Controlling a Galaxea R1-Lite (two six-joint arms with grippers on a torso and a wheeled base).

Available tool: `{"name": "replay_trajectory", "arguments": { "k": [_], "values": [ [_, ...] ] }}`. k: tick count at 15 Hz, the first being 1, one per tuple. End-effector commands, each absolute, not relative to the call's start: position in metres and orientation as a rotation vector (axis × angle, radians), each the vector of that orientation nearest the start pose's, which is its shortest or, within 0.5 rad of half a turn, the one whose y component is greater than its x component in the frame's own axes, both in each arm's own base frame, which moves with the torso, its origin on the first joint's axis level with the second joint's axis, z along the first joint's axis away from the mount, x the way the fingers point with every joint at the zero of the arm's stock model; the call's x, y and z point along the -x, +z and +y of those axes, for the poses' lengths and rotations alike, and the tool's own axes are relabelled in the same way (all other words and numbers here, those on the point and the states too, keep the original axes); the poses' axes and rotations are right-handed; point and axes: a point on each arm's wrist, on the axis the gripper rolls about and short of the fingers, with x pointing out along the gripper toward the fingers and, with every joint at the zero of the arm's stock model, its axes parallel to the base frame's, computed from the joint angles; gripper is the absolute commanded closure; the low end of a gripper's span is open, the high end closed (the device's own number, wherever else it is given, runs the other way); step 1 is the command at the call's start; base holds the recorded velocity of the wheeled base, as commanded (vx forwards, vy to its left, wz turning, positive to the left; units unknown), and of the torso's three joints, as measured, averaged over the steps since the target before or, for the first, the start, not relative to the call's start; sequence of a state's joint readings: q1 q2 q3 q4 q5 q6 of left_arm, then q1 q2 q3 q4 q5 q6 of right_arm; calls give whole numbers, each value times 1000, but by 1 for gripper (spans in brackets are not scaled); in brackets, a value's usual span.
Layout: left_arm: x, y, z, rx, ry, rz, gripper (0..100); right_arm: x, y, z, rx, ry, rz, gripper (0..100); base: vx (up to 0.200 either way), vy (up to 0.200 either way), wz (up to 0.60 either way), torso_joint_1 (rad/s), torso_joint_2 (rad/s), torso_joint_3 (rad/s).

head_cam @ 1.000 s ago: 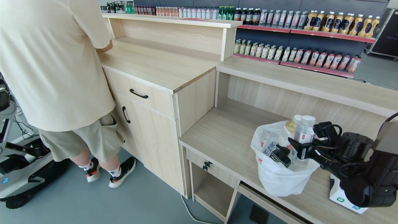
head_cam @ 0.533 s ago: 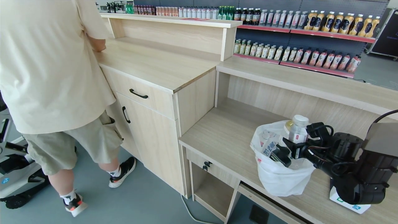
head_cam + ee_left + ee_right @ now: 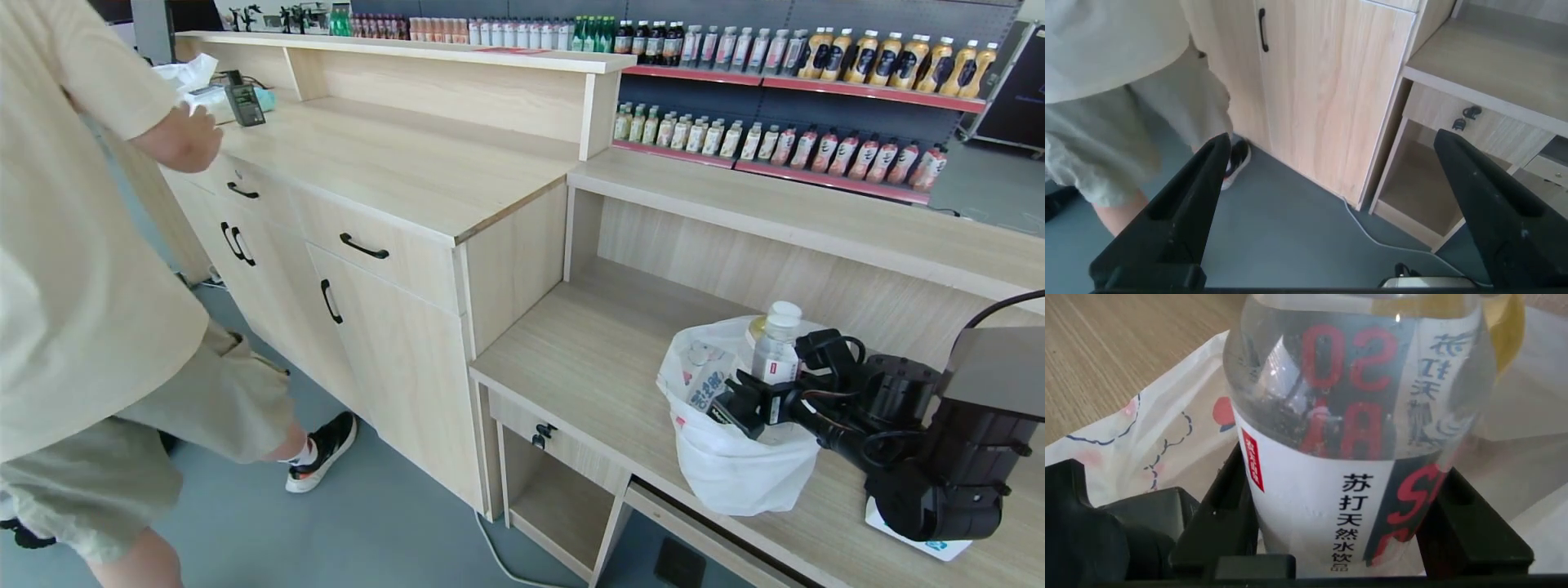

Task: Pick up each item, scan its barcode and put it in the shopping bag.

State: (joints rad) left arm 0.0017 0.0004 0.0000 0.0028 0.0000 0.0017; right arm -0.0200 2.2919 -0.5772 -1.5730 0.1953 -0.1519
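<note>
One white shopping bag (image 3: 735,465), two clear bottles (image 3: 774,351) and one yellowish bottle (image 3: 1509,331) (three bottles in all), one white box (image 3: 939,549), two shelf rows (image 3: 800,82) of drinks

Head overlooks counter (image 3: 588,359), bottle (image 3: 774,353); right wrist nears same bottle; left faces floor (image 3: 1290,220)

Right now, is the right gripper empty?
No, the right gripper is clamped on a clear bottle at the mouth of the white shopping bag.

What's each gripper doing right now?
Left gripper: open, empty.
Right gripper: closed on the bottle, at the mouth of the bag.
</note>
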Motion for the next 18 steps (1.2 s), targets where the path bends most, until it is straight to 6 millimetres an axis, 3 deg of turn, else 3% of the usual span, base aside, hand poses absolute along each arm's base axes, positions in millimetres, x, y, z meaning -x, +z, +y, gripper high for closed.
{"name": "replay_trajectory", "arguments": {
  "k": [1, 18],
  "values": [
    [23, 75, 0, -2, 2, 3, 0, -349, 22, 1, 138, 197, 143, 100, 0, 0, 0, 0, 0, 0],
    [23, 75, 0, -2, 2, 3, 0, -358, 24, 8, 180, 217, 107, 100, 0, 0, 0, 0, 0, 0]
  ]
}}
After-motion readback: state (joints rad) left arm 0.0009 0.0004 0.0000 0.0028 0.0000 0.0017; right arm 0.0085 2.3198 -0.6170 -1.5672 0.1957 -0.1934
